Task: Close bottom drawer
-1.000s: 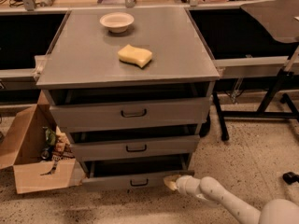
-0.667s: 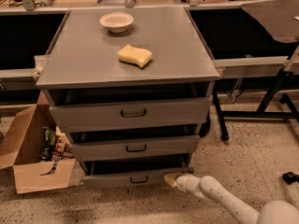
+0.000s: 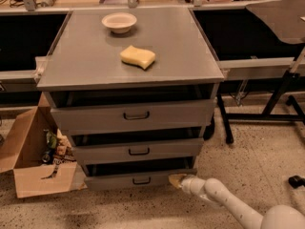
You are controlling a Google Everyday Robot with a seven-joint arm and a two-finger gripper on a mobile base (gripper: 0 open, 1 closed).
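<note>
The gripper sits low at the floor, below the bench's front right corner, its tan tip against the right end of the bottom drawer. Whether it is spread or pressed together cannot be told. The white arm runs from it down toward the lower right.

The bottom drawer stretches away to the left of the gripper, under the bench's front edge. It stands partly pulled out, with a dark gap showing above its shallow grey front. Its small dark loop handle is at the centre of the front, near the gripper but apart from it.

Above it, the middle drawer and the top drawer also show dark gaps above their fronts.

On the grey bench top a yellow sponge lies near the middle, and a pale bowl stands close to the back edge. An open cardboard box sits on the floor beside the bench's front left corner.
</note>
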